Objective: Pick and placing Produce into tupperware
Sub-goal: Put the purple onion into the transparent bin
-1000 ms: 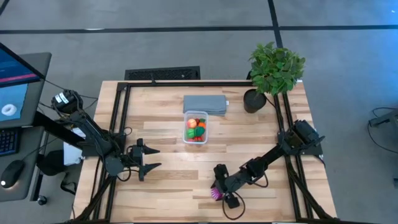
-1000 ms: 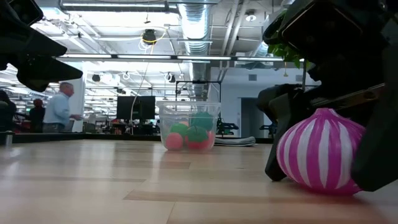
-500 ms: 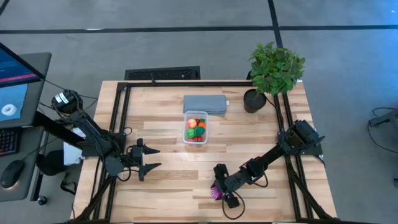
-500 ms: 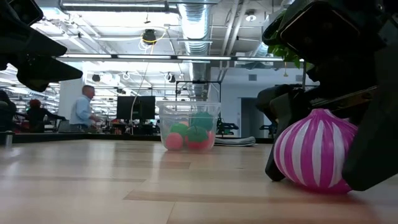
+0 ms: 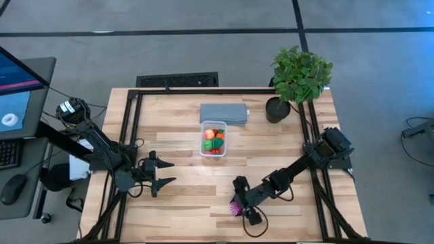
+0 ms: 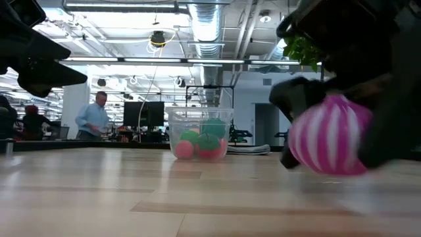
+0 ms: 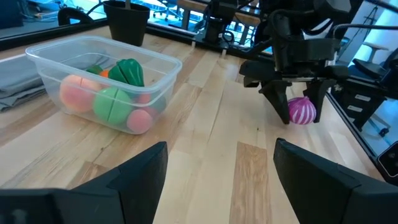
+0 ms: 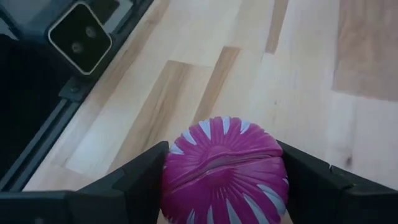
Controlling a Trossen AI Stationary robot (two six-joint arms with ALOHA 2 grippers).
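A pink-and-white striped ball of produce (image 5: 235,208) sits between the fingers of my right gripper (image 5: 242,202) near the table's front edge; it shows large in the low view (image 6: 329,135) and in the right wrist view (image 8: 224,168). The clear tupperware (image 5: 213,138) stands on its base at the table's middle, holding several red, green, orange and pink pieces (image 7: 115,102). My left gripper (image 5: 163,173) hangs open over the table's left part, nothing between its fingers. My right gripper pinches the striped ball by two opposite sides (image 8: 173,169) between its two fingers (image 8: 134,177). The fingers slant down from the table's right side, one on the ball's far side, one on its near side. The ball hangs just clear of the table.
A grey pad (image 5: 224,112) lies just beyond the tub. A potted plant (image 5: 298,74) stands at the far right corner. A small camera block (image 8: 79,34) sits at the table's front edge near the ball. A person (image 6: 95,118) walks in the room behind.
My right gripper has shut a little on the striped ball and then risen slightly, lifting the ball off the table. The left arm has kept still.
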